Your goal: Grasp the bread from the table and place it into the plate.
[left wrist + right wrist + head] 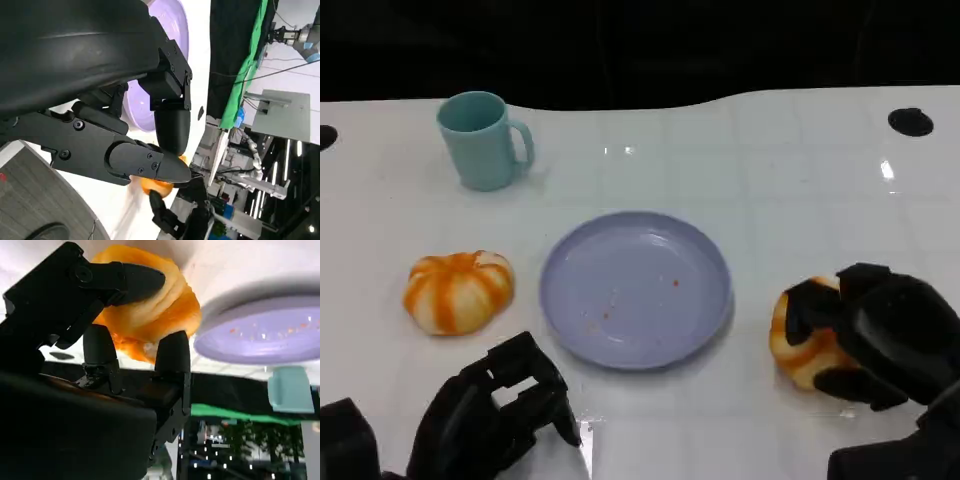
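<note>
Two orange-and-white striped bread rolls lie on the white table. One roll (458, 290) sits left of the lilac plate (705, 300), untouched. The other roll (802, 346) sits right of the plate, and my right hand (880, 335) grips it from the right side. In the right wrist view the fingers (172, 352) and thumb press on opposite sides of this roll (150, 310), with the plate (260, 335) just beyond it. My left hand (495, 410) hovers near the front edge, below the left roll, holding nothing with its fingers closed. The plate has only crumbs in it.
A teal mug (480, 140) stands at the back left, also seen as the mug (290, 388) past the plate. Dark holes mark the table at the far right (910, 121) and far left. Bare table lies between the plate and both rolls.
</note>
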Controlling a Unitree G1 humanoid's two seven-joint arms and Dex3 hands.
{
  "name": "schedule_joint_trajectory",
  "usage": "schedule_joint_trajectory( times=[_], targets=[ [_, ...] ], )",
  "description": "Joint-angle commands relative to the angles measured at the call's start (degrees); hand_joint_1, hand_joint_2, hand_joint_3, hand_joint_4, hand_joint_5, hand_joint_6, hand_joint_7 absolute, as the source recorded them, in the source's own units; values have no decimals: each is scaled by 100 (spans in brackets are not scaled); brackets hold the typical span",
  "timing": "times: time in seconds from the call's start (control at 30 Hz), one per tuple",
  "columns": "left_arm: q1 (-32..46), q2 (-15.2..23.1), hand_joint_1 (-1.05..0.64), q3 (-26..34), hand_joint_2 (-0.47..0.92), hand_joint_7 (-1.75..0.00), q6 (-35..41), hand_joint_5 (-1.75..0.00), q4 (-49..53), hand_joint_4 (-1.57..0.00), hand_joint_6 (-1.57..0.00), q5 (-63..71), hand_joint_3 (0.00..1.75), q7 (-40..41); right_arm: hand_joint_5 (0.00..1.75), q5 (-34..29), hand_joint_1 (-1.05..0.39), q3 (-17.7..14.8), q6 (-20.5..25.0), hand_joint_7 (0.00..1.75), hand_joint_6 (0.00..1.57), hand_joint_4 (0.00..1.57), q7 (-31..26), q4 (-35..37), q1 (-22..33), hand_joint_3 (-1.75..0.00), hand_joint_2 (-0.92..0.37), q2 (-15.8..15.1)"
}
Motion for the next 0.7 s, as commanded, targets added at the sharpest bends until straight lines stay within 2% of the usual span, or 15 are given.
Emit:
schedule_joint_trajectory(
  times=[0.03, 0.2, 0.4, 0.43, 0.47, 0.6, 0.7],
  targets=[
    [36, 73, -63, 17, 92, -140, 20, -175, -71, -69, -67, 6, 10, 86, 175, 205, -31, -34, -239, 175, 64, 91, -360, 164, -165, -109, -57, 81],
    [27, 90, -63, 33, 92, -141, 2, -175, -39, -69, -67, -9, 11, 59, 175, 399, -31, -64, -420, 175, 64, 93, -447, 201, -304, -118, -57, 215],
    [1, 95, -63, 43, 92, -142, -10, -175, 35, -70, -66, -40, 10, -9, 175, 649, -31, -61, -456, 168, 67, 95, -242, -8, -545, -133, -45, 477],
    [5, 90, -63, 41, 92, -142, -5, -175, 34, -70, -66, -43, 10, -8, 175, 714, -30, -56, -495, 171, 67, 96, -212, 1, -590, -136, -45, 528],
    [7, 89, -63, 39, 92, -142, -10, -175, 41, -70, -66, -44, 9, -14, 175, 759, -29, -42, -523, 173, 67, 96, -186, 11, -646, -137, -45, 581],
    [21, 89, -62, 29, 92, -140, 14, -175, 29, -69, -66, -54, 9, -25, 175, 912, -30, 7, -687, 175, 66, 96, -136, 129, -886, -118, -55, 778],
    [24, 94, -62, 27, 92, -139, 45, -175, 18, -70, -67, -63, 9, -25, 175, 886, -28, 48, -700, 175, 68, 98, -169, 206, -1070, -130, -44, 953]
  ],
)
